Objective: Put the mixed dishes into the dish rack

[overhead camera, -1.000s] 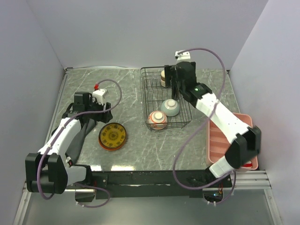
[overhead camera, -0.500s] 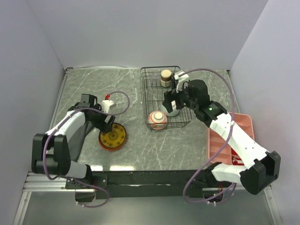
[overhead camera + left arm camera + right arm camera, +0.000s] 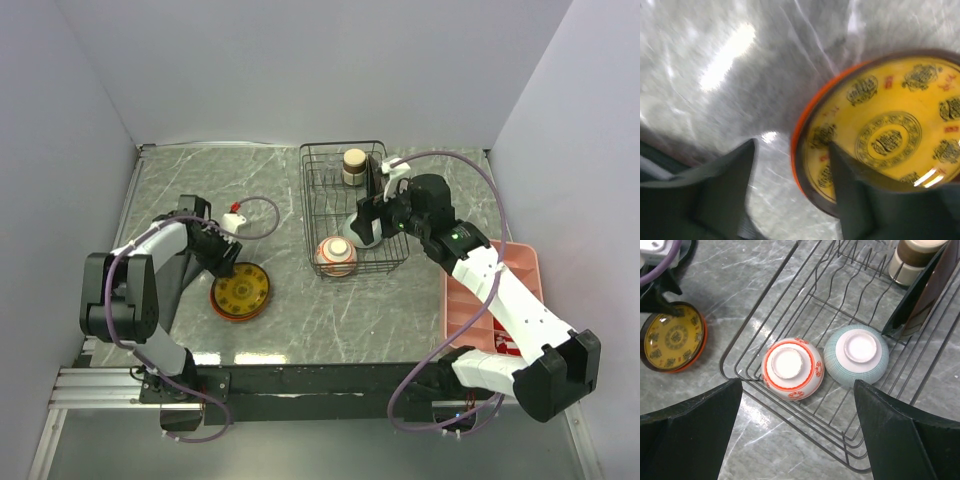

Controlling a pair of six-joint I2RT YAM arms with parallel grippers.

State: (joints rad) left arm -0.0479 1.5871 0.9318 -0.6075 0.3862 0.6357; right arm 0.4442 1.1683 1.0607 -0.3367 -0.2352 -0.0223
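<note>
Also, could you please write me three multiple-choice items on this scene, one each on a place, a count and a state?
1. Where is the yellow-centred plate relative to the dish rack?
A) inside it
B) on the table to its left
C) leaning on its far side

2. How many bowls lie upside down in the rack?
A) one
B) four
C) two

3. How is the right gripper?
A) open and empty above the rack
B) shut on the plate
C) shut on a bowl

Answers:
1 B, it lies flat on the marble beside the rack.
2 C, the red-and-white bowl and the mint bowl show their bases.
3 A, its fingers stand wide apart, holding nothing.
</note>
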